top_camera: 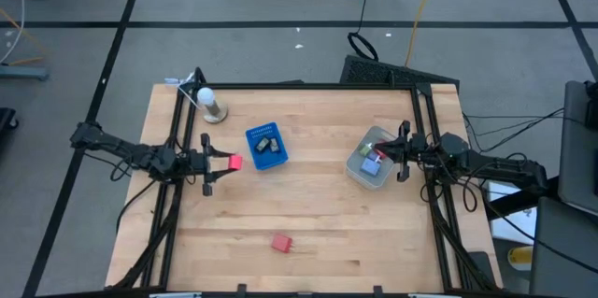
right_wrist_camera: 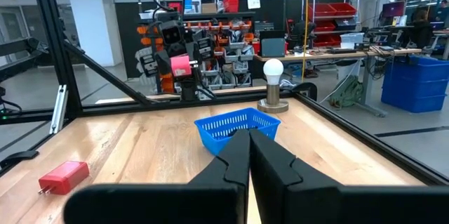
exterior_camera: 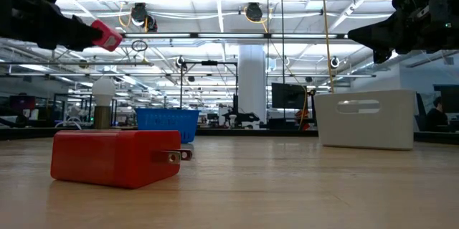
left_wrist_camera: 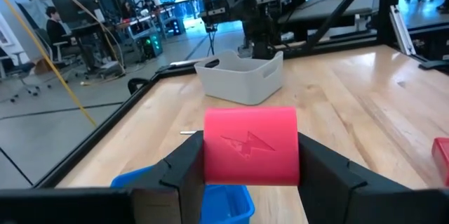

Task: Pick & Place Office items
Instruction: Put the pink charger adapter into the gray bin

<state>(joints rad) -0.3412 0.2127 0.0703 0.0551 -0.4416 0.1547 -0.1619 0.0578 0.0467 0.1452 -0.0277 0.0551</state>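
Observation:
My left gripper (top_camera: 220, 161) hangs over the table's left part, shut on a red block (left_wrist_camera: 250, 155) with an embossed lightning mark, high above the table in the low view (exterior_camera: 106, 35). A second red block with metal prongs (top_camera: 281, 243) lies flat on the table near the near edge (exterior_camera: 115, 157). The blue basket (top_camera: 266, 146) holds dark bits. The grey bin (top_camera: 371, 158) holds small coloured pieces. My right gripper (right_wrist_camera: 249, 147) is shut and empty, raised at the bin's right rim (top_camera: 400, 154). My left gripper pinches the red block by its two opposite side faces (left_wrist_camera: 210, 161) between both fingers (left_wrist_camera: 184, 168). The fingers come level, pointing toward the table's right. The block sticks out past their free ends (exterior_camera: 107, 36) and is lifted clear of the table.
A light bulb on a stand (top_camera: 210, 104) is at the far left, behind the blue basket (right_wrist_camera: 238, 127). Black frame rails run along the table's left and right sides. Bare wood lies between basket and bin and along the near edge.

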